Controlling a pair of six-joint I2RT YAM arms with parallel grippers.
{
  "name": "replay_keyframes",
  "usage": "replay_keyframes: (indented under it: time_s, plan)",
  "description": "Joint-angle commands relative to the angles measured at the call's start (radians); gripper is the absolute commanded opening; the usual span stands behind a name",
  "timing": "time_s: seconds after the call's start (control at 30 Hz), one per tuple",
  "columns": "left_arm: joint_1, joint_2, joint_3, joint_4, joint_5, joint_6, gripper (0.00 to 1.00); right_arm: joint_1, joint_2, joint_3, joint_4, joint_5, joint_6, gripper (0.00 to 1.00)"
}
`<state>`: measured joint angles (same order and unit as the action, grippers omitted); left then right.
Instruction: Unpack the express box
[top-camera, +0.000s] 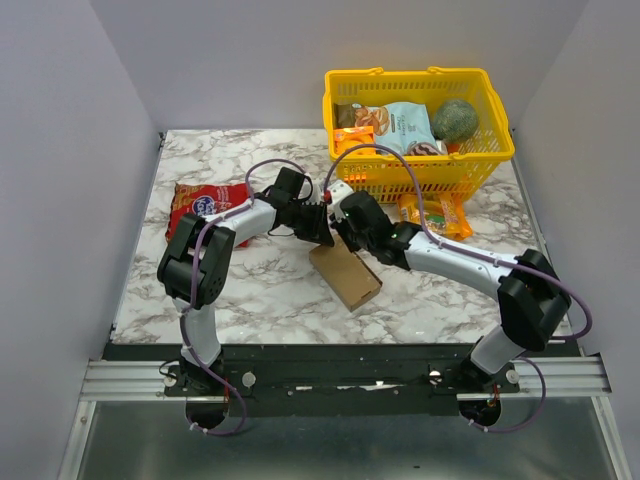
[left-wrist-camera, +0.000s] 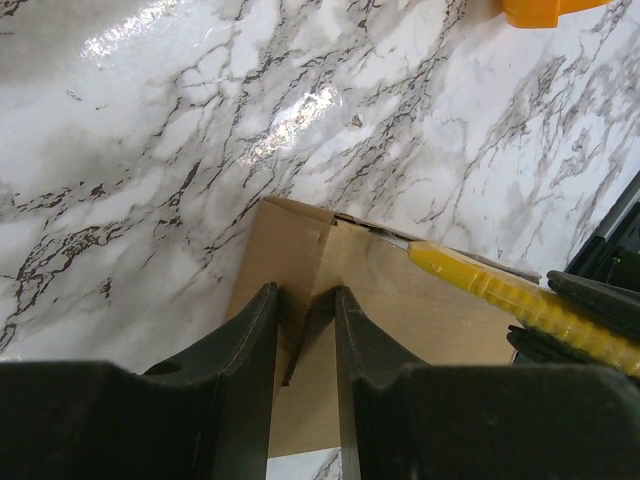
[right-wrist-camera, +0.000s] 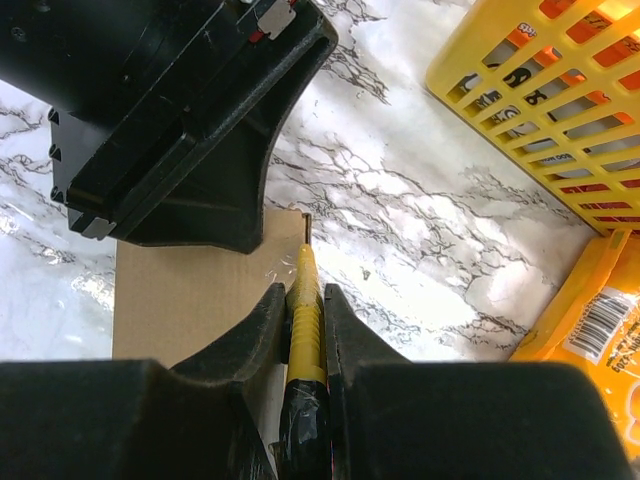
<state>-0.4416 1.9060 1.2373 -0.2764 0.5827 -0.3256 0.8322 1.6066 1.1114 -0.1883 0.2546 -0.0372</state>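
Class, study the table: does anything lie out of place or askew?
Two snack bags lie loose outside the yellow basket: a red bag at the left, an orange bag by its front. The express box sits skewed.

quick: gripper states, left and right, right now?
Left gripper: narrowly parted on the box; grip cannot be told.
Right gripper: closed on the yellow knife.

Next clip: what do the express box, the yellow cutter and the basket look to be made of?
The express box looks like plain brown cardboard, matte, with a raw folded edge. The yellow cutter is probably plastic, slightly glossy with a ribbed body; its greyish tip looks like a thin metal blade. The basket appears to be moulded yellow plastic, shiny, with an open lattice wall.
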Motion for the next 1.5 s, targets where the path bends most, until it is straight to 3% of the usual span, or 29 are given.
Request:
replay_keyframes:
  time_s: [0.0, 0.77, 1.47]
  plan:
    - [0.030, 0.045, -0.029, -0.063, -0.205, 0.022, 0.00, 0.010, -0.037, -0.025, -0.151, 0.018, 0.029, 0.00]
    - [0.032, 0.056, -0.018, -0.069, -0.265, 0.020, 0.00, 0.011, -0.194, -0.159, -0.316, -0.074, 0.074, 0.01]
    - [0.032, 0.050, -0.012, -0.073, -0.317, 0.039, 0.00, 0.012, -0.292, -0.163, -0.523, -0.146, 0.082, 0.00]
